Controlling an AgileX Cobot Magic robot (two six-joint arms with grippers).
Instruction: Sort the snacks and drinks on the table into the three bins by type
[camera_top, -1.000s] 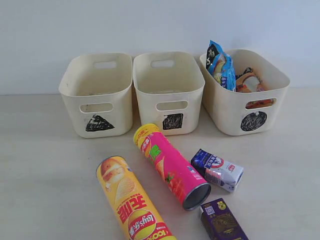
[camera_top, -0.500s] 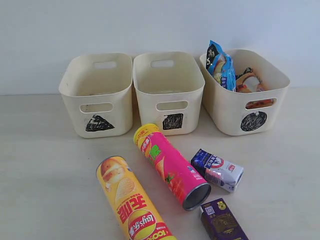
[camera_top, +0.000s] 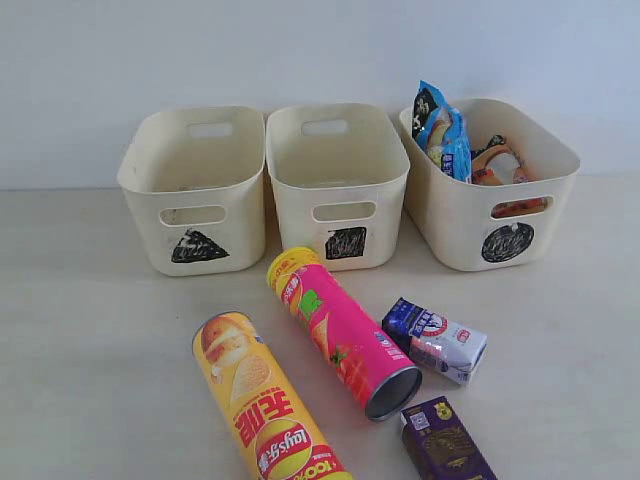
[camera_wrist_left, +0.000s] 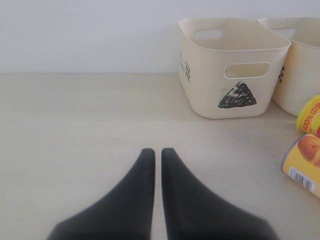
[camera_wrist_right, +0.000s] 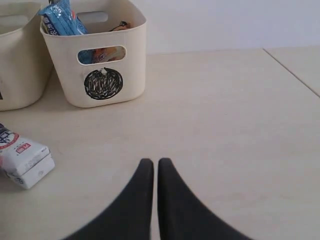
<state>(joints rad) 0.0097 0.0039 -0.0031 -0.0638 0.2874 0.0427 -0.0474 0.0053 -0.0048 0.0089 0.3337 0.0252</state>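
Note:
Two chip tubes lie on the table (camera_top: 90, 330): the yellow tube (camera_top: 262, 405) at the front and the pink tube (camera_top: 342, 331) beside it. To their right lie the white and blue carton (camera_top: 436, 340) and the dark purple carton (camera_top: 445, 442). The blue noodle packet (camera_top: 443, 130) and the orange packet (camera_top: 500, 165) sit inside the circle bin (camera_top: 490, 215). The triangle bin (camera_top: 193, 190) and the square bin (camera_top: 338, 185) hold nothing that I can see. My left gripper (camera_wrist_left: 157, 152) is shut over bare table, far from the triangle bin (camera_wrist_left: 232, 67). My right gripper (camera_wrist_right: 155, 162) is shut, empty, right of the white and blue carton (camera_wrist_right: 22, 157).
A plain white wall stands behind the three bins. In the right wrist view a seam (camera_wrist_right: 292, 75) crosses the tabletop at the far right. Both arms are outside the exterior view.

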